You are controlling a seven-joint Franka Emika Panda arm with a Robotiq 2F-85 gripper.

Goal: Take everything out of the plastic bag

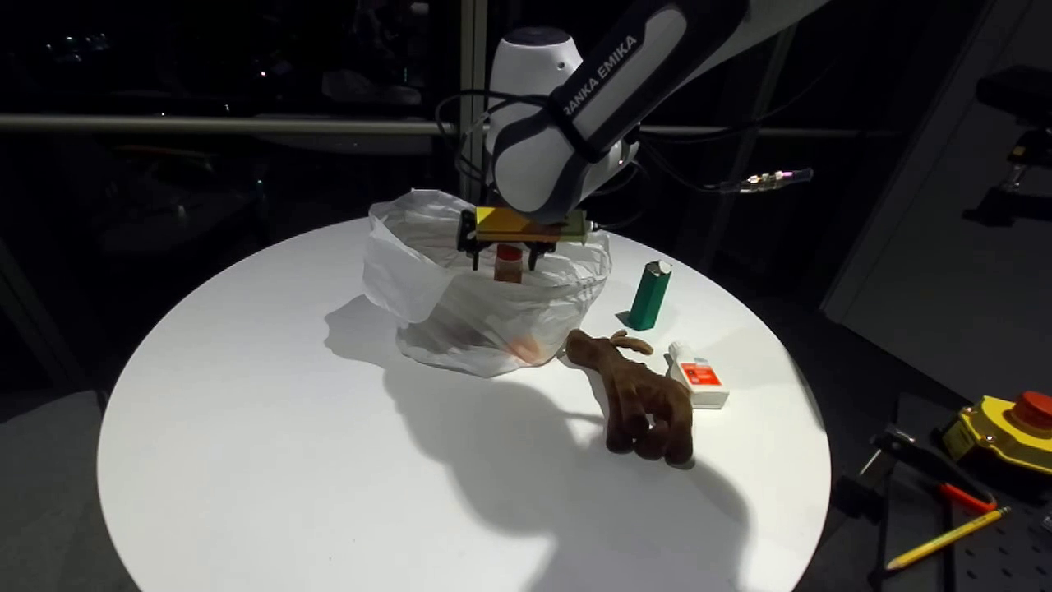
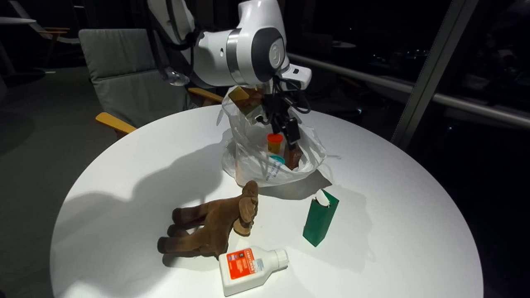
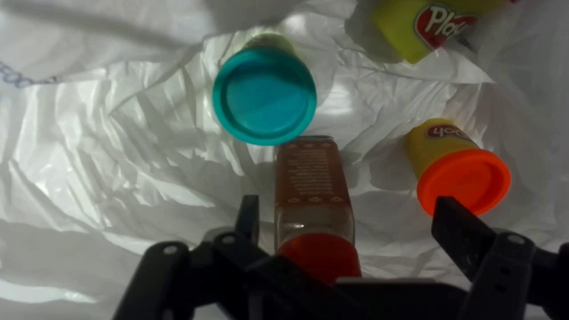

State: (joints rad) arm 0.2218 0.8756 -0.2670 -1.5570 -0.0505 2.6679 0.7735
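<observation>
Tabletop [image 1: 230,460], round and white, spreads out from the left in an exterior view, and toward its back stands the plastic bag [image 1: 468,316], wrinkled and translucent, mouth open upward. At that mouth, pointing down from the Franka arm [image 1: 608,107], is the gripper [image 1: 503,263], its jaws spread wide and nothing held. Inside the bag, read rightward in the wrist view, a teal-lidded tub [image 3: 265,95] comes first; then a red-capped jar [image 3: 313,178] shows between the fingers [image 3: 247,218], with a clear gap on either side; then a yellow tub [image 3: 400,26], cut off at the top edge; then an orange-lidded tub [image 3: 464,180], its rim partly behind a fingertip. Right of the bag, back in an exterior view, the brown plush toy [image 1: 633,382] lies on its side, head just beside the film; whether the two touch I cannot tell. A little farther right and back, a green container [image 1: 649,298] stands on end. Then a white bottle [image 1: 699,382] with a red label lies flat just beside the toy. Well apart, off the tabletop at the far right, a yellow pencil [image 1: 945,540] lies on a dark surface [image 1: 1003,559], and near it is a yellow box [image 1: 998,432] topped with a red button.
</observation>
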